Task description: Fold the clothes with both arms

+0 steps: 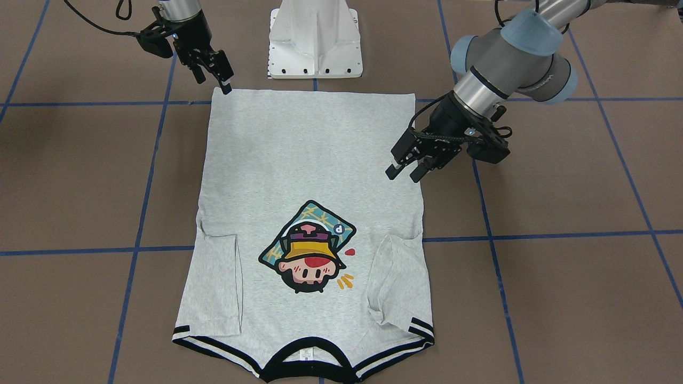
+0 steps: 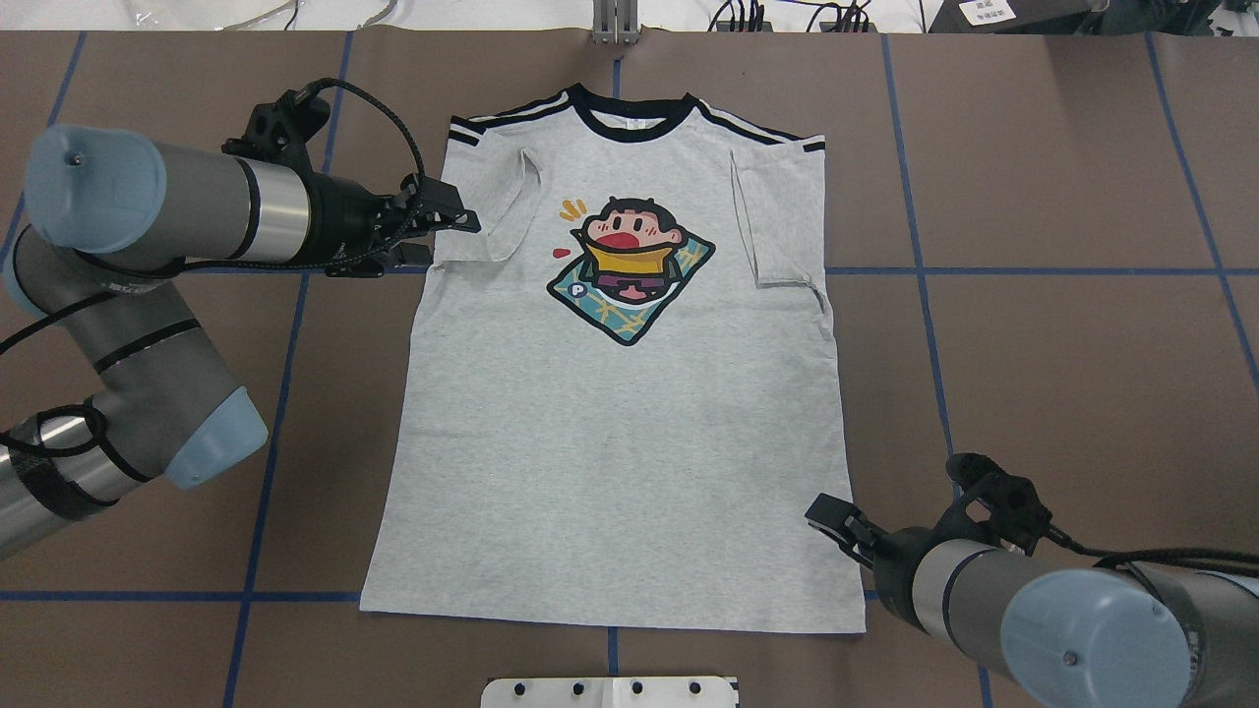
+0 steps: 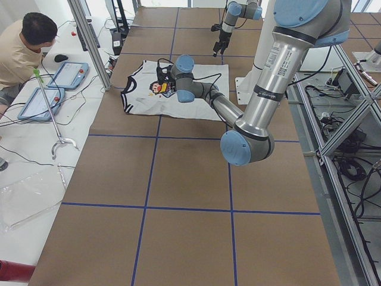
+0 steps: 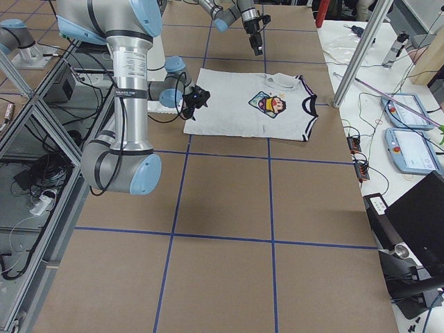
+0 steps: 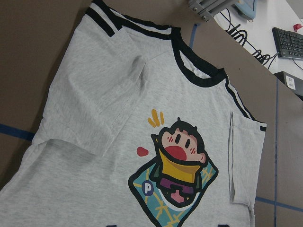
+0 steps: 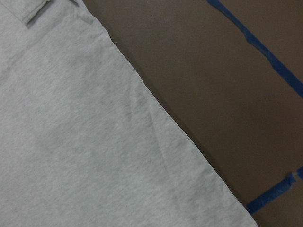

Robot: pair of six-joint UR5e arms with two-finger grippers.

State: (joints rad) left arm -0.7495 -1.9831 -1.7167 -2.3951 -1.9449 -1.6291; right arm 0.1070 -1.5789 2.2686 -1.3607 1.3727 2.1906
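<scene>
The grey T-shirt [image 1: 309, 160] [image 2: 610, 423] lies flat on the table, print side up. Both sleeves are folded in over its front, and the black collar [image 2: 634, 116] is at the far edge. My left gripper [image 1: 404, 172] [image 2: 443, 239] hovers open well above the shirt's side edge, beside the folded-in sleeve [image 2: 492, 211]. It holds nothing. My right gripper [image 1: 216, 80] [image 2: 831, 521] is open and empty over the hem corner nearest the base. The left wrist view shows the cartoon print [image 5: 177, 170]. The right wrist view shows the shirt's side edge [image 6: 142, 94] on the brown surface.
The white pedestal base [image 1: 315, 48] [image 2: 610, 691] stands just behind the hem. Blue tape lines [image 2: 1033, 270] cross the brown table top. In the exterior left view a person [image 3: 21, 50] sits at a side table with tablets [image 3: 68, 74].
</scene>
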